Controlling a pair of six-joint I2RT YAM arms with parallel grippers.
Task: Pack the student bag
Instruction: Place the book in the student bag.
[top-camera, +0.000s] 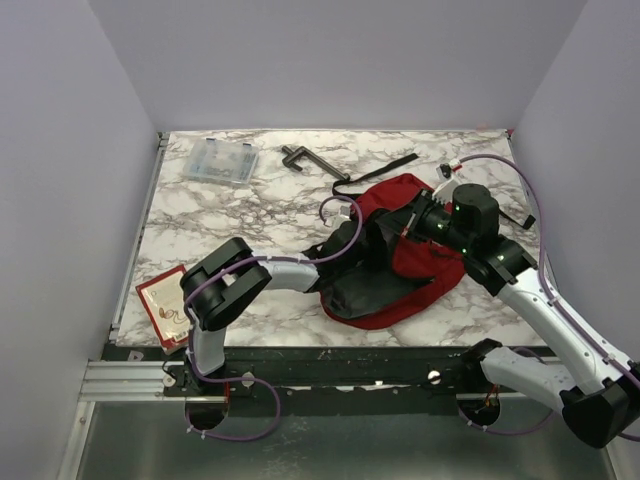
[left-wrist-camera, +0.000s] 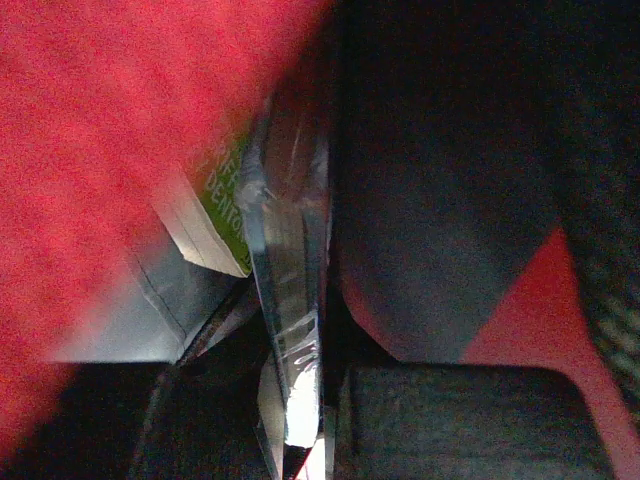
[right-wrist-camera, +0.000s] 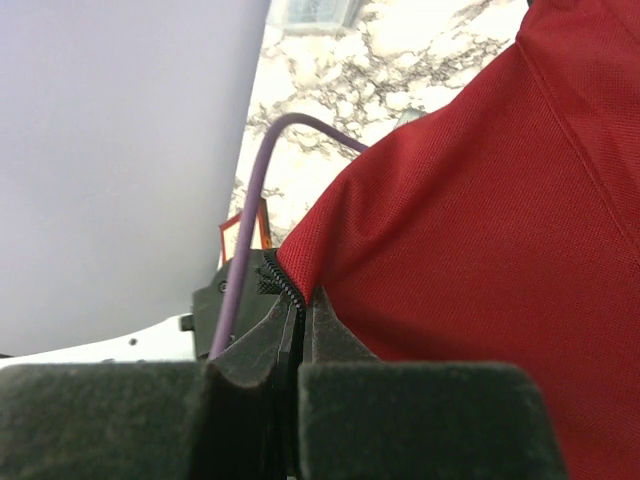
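Fabric of student bag crowds left hand clamped on plastic packet — right hand pinches its zip edge

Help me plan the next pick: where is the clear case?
Top view: the clear case lies at the far left corner of the table, left of the black T-shaped tool.

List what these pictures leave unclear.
- Top view: left gripper, buried in the student bag.
- Left wrist view: its hold on the wrapped packet, too dark.
- Same view: green label text, cut off by red fabric.
- Top view: clear box contents, too small.
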